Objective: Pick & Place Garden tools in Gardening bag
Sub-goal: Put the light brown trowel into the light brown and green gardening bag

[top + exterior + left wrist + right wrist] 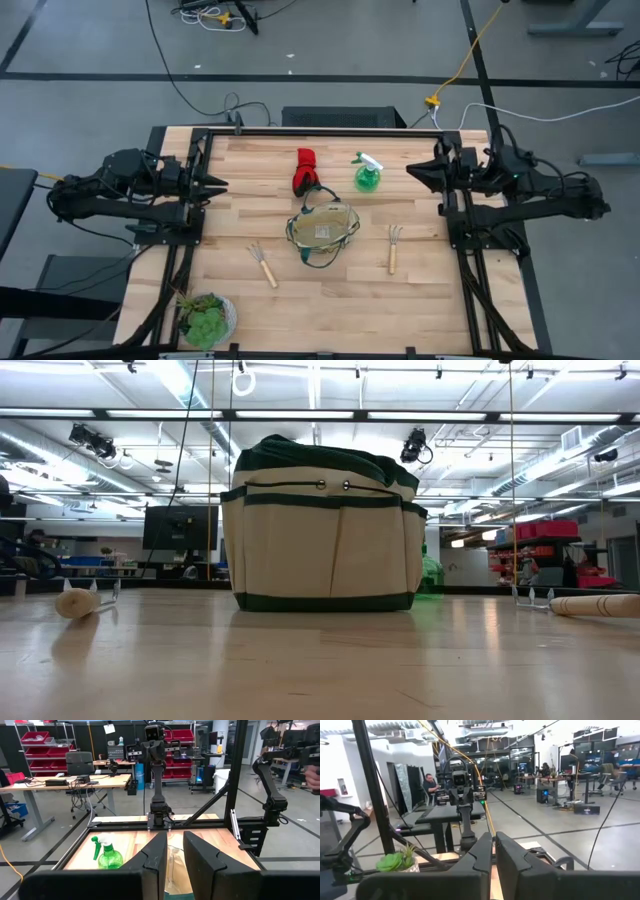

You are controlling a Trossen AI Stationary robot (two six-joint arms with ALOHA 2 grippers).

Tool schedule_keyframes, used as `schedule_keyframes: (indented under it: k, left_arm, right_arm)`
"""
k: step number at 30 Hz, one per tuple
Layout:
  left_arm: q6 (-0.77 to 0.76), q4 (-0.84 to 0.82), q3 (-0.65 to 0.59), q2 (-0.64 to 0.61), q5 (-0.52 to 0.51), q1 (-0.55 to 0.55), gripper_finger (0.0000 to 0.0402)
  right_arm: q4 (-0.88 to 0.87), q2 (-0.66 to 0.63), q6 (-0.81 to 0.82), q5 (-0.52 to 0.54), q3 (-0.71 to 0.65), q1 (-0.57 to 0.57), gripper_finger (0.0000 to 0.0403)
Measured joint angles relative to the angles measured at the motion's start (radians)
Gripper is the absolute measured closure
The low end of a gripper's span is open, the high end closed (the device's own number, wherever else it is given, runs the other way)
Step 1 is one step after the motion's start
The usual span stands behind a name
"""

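While the gardening bag (323, 232) sits near the centre of the high view on the pale wooden worktop (420, 300), tan with a dark green rim and looped green handles, none of the garden tools lies inside it as far as can be seen. Just above and left of the bag lies the red-and-black glove bundle (304, 171), and up and to its right stands the green spray bottle (367, 175) with its white nozzle. One hand rake (263, 264) lies lower left of the bag, its wooden handle angled toward the bottom of the frame; the other hand rake (393, 248) lies to the bag's right, prongs pointing up the frame. A leafy plant in a white pot (206, 319) stands at the lower left corner of the worktop. The left tool (214, 185) waits at the left edge, its fingers slightly apart and holding nothing. The right tool (412, 173) waits at the right edge, nearly closed and empty.
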Motion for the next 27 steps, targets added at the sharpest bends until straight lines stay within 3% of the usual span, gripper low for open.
schedule_keyframes:
  k: [20,27]
  left_arm:
    - [0.000,0.000,0.000,0.000,0.000,0.000,0.0330]
    - [0.000,0.000,0.000,0.000,0.000,0.000,0.0330]
  right_arm:
    - [0.043,0.032,-0.064,0.084,0.000,0.000,0.0376]
    - [-0.055,0.036,-0.060,0.194,0.000,0.000,0.0376]
